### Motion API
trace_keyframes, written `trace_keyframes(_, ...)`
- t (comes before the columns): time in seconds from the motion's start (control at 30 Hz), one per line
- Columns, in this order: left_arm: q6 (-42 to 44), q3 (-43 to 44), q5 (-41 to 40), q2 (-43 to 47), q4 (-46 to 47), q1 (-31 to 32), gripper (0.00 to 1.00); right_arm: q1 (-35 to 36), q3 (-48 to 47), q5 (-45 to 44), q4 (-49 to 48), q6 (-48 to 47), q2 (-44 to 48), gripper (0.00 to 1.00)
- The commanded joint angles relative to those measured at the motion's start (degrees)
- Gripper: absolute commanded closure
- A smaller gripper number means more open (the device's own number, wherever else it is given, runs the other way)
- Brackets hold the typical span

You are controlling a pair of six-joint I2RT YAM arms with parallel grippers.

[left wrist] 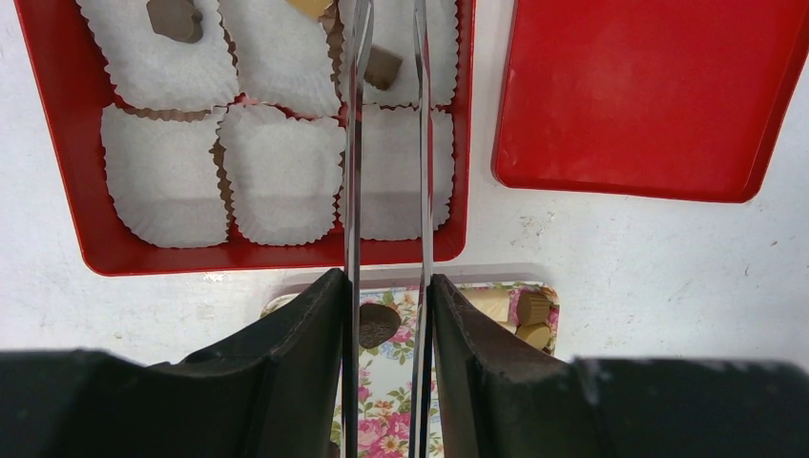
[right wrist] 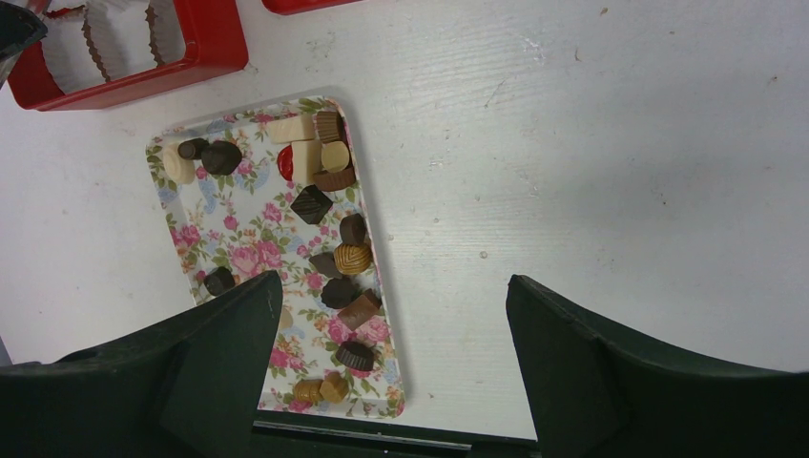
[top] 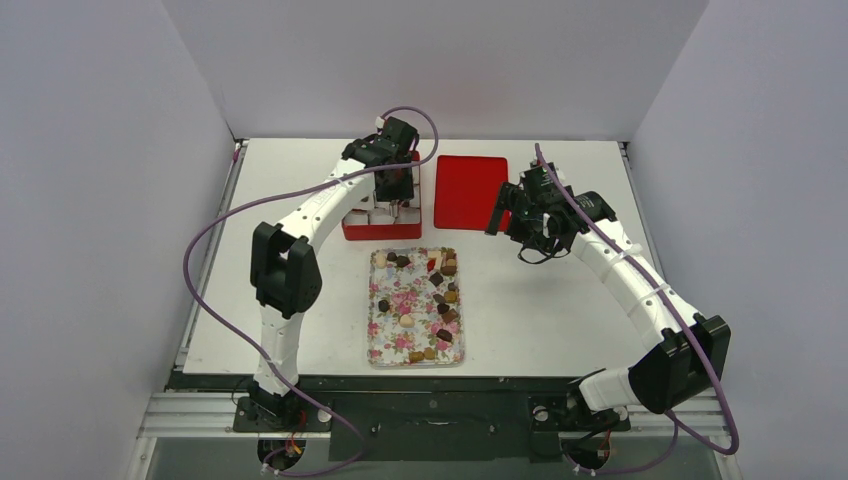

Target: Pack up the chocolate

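**Left pincer in the box, most chocolate waiting on the tray**

Top view: the left arm reaches forward with its elbow raised and its wrist bent down. The left pincer [top: 398, 207] points into the red box [top: 352, 228]. The right arm curls inward, and the right pincer [top: 507, 212] hangs by the right edge of the lid [top: 472, 190], above the desk [top: 560, 300]. Most of the chocolate [top: 441, 280] lies scattered on the tray [top: 385, 335], just near of the box.

Left wrist view: two thin blades run parallel with a narrow gap, and their tips pass out of frame. A brown piece [left wrist: 383, 67] lies in a paper cup between them. It does not seem pinched from both sides, so I judge the blades slightly apart and holding nothing. Several cups [left wrist: 167, 176] are empty.

Right wrist view: the fingers stand wide apart and empty, looking down on the tray and bare desk.

Risks: the blades sit close to frilled paper, so lifting away could snag a cup and drag it, or its piece, out of place. The tray lies right beside the box. If both arms work there together, they could collide.
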State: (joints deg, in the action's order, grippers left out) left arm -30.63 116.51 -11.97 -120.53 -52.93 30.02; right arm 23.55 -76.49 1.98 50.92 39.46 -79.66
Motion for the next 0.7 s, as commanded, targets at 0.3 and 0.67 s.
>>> trace_keyframes(0.3, 1.21, 2.18, 0.59, 4.10, 0.76, -0.23, 0.66, -0.44, -1.42, -0.40, -0.73, -0.49, -0.50, 0.17)
trace_keyframes(0.67, 1.67, -0.56, 0.78, 13.57, -2.57, 0.52, 0.66, -0.44, -2.23, -0.68, -0.73, -0.37, -0.75, 0.17)
